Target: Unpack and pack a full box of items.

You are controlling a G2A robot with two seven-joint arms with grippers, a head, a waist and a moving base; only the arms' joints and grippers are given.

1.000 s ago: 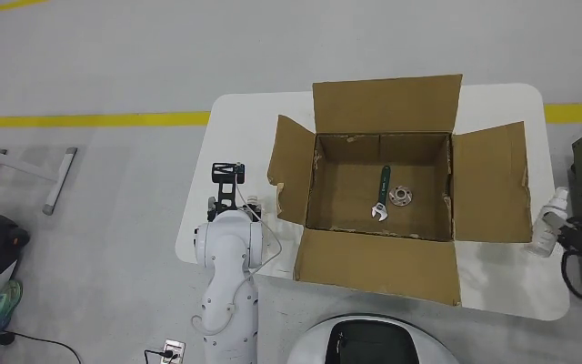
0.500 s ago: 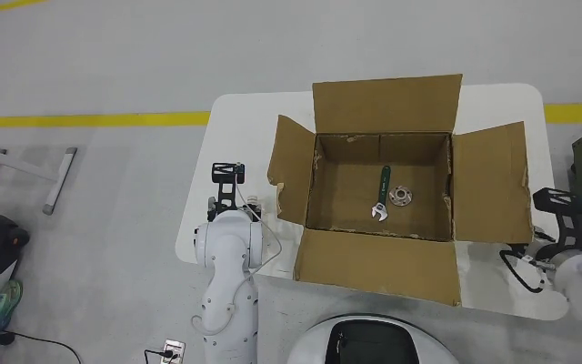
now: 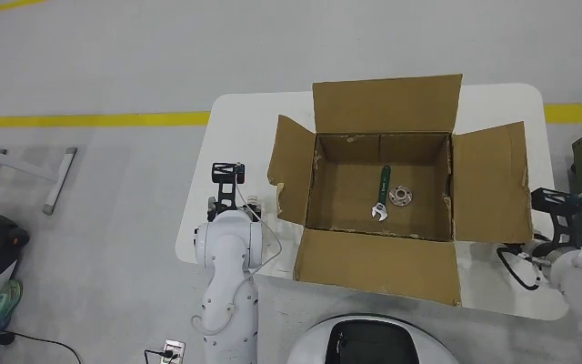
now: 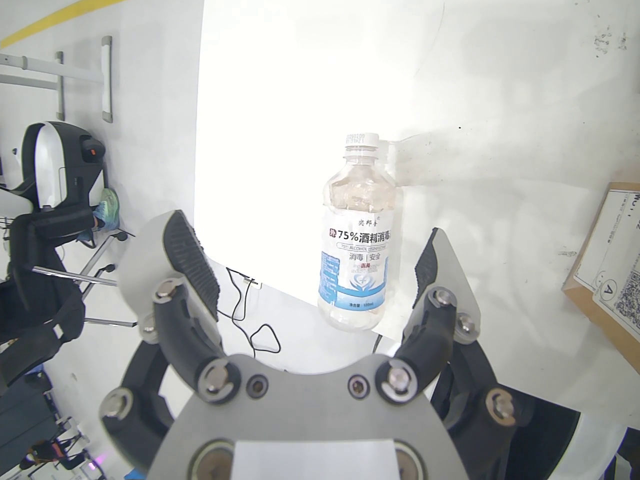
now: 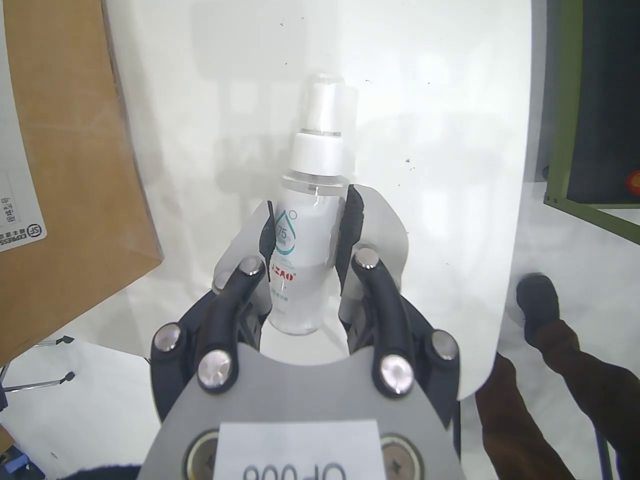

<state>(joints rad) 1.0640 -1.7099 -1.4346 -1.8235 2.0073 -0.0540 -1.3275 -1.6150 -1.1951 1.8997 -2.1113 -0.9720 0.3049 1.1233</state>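
Here, the right tool (image 5: 310, 217) is poised around a slim, white-capped spray bottle (image 5: 320, 157) near the tabletop (image 5: 425, 102) edge; its slick, top-heavy body could slip or topple off. The left tool (image 4: 307, 232), fingers apart, faces a clear bottle (image 4: 357, 247) lying on its side. Beyond, mid-tabletop, the open cardboard box (image 3: 377, 264) holds a green wrench (image 3: 381, 193) and a metal flange (image 3: 400, 195).

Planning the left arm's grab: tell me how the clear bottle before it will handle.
The clear bottle looks like thin plastic: probably light, may dent under a squeeze. Its round, smooth body could slip or roll if knocked. It sits near the table edge, so a push might send it off.
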